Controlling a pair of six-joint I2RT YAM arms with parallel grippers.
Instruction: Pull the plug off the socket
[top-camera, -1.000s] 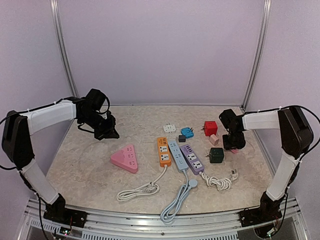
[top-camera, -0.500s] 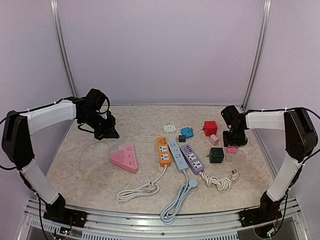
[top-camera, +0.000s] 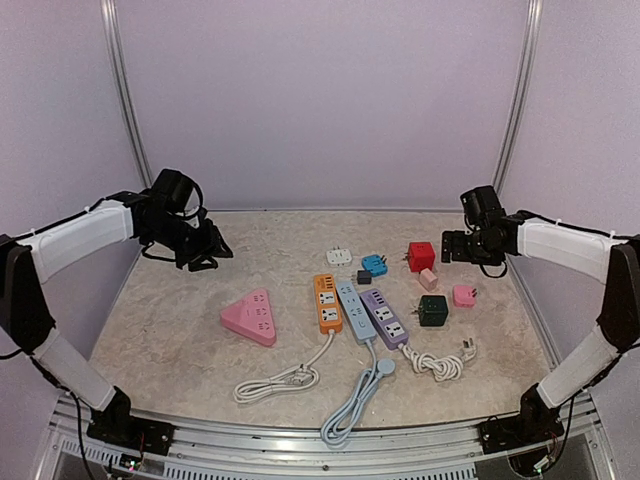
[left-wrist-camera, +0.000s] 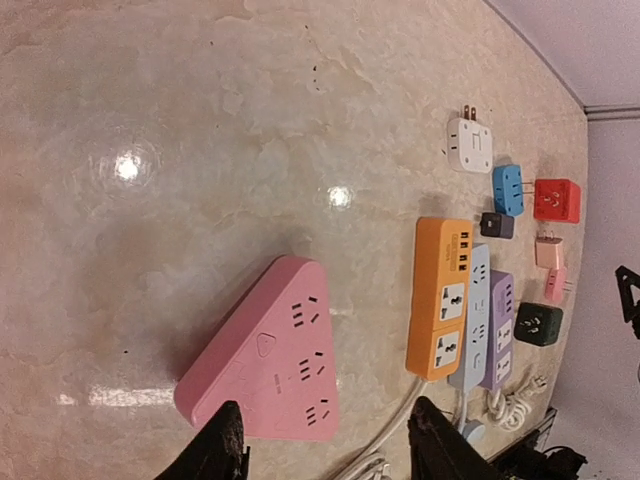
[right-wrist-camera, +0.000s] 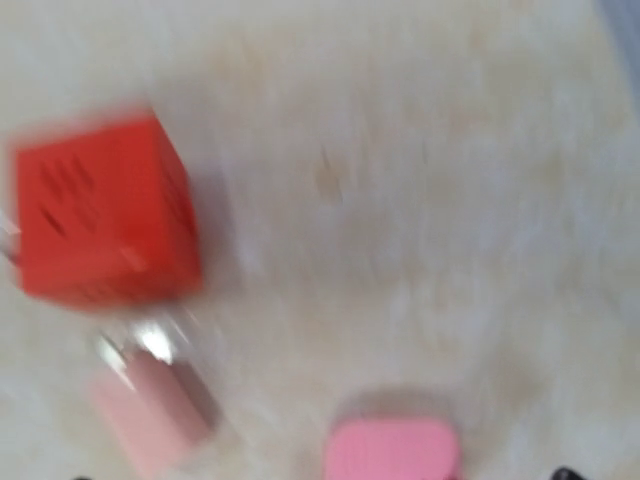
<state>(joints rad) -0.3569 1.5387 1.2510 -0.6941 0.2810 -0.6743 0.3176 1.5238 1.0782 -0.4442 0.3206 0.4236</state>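
Note:
A small pink plug (top-camera: 463, 295) lies loose on the table, a short way right of a dark green cube socket (top-camera: 433, 310) and not touching it. In the blurred right wrist view the pink plug (right-wrist-camera: 392, 452) sits at the bottom edge, with a dark fingertip (right-wrist-camera: 567, 473) in the corner. My right gripper (top-camera: 455, 247) hovers open behind the plug, near the red cube socket (top-camera: 421, 256). At the far left my left gripper (top-camera: 210, 256) is open and empty. Its two fingers (left-wrist-camera: 222, 448) frame a pink triangular socket (left-wrist-camera: 270, 360) below.
Orange (top-camera: 326, 302), light blue (top-camera: 354, 311) and purple (top-camera: 385, 317) power strips lie side by side mid-table, their cords coiled toward the front. A white adapter (top-camera: 339, 257), a blue one (top-camera: 374, 264), a small dark one (top-camera: 364, 276) and a pale pink one (top-camera: 429, 279) sit behind them.
My right gripper opened, let go of the pink plug and rose toward the back right. The left gripper opened and drew back to the left.

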